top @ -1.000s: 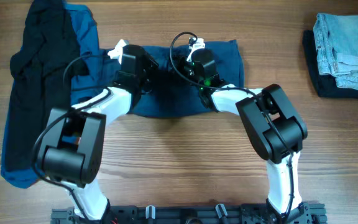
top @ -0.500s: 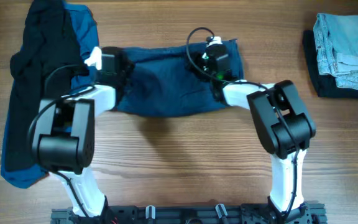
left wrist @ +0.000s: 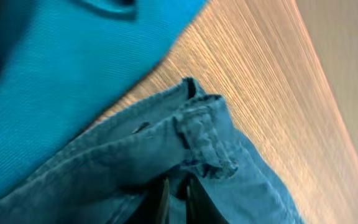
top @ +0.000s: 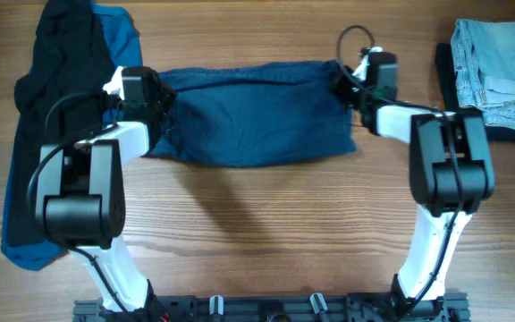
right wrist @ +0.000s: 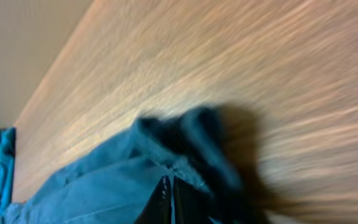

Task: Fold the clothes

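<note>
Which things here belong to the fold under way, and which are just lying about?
In the job: navy shorts; left gripper and right gripper, smoothing them outward.
Lying about: black and blue heap, left; pale denim stack, right.

Bare wood of the table lies wide in front of the dark blue shorts, between the left arm and the right arm; a thin strip of wood runs behind the shorts too; a heap of black and blue clothes blocks the left side; a gap of wood sits before the folded pale jeans on the right.
</note>
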Available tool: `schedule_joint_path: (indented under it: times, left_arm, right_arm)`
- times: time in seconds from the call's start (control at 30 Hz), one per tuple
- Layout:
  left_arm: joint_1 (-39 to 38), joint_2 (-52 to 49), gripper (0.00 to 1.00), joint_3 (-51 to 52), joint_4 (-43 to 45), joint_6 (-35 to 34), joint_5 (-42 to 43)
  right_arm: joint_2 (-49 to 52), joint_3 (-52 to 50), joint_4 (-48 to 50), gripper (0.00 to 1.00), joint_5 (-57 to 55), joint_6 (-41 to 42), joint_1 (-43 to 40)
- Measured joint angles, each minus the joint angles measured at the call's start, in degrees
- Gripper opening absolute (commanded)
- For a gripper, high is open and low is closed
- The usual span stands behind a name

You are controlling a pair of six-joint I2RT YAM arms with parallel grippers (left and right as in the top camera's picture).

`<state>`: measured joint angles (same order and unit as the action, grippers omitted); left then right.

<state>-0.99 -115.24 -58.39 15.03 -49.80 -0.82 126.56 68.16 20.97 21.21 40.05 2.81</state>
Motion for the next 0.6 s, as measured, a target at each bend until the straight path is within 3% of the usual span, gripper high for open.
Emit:
schedule_joint_path:
  times: [0.1,0.23,0.37,0.4,0.5,0.6]
  left_arm:
    - [0.26,0.90,0.30,-0.04,-1.75,6.14,3.52]
    - [0.26,5.70,0.47,-0.13,-10.43,14.58,6.69]
    - [0.26,15.32,0.72,-0.09,-18.86,20.31,7.17]
    - [0.26,17.46,0.79,-0.09,-20.09,21.38,7.39]
    - [0.26,24.98,0.84,-0.20,-26.82,25.27,7.50]
    - [0.26,27.80,0.84,-0.48,-34.03,28.24,7.50]
  right_arm:
    - [-0.02,-0.02,-0.02,0.04,5.68,-1.01,-4.70]
    - [-3.26,-0.24,-2.82,0.04,10.36,-3.39,-7.98]
    - [-12.94,-0.20,-8.63,0.08,13.33,-7.02,-7.45]
    - [-14.84,-0.13,-10.16,0.11,13.57,-7.61,-7.32]
    - [-21.24,0.07,-17.77,0.23,14.69,-11.04,-6.29]
    - [-23.63,0.24,-24.15,0.45,15.41,-14.60,-4.28]
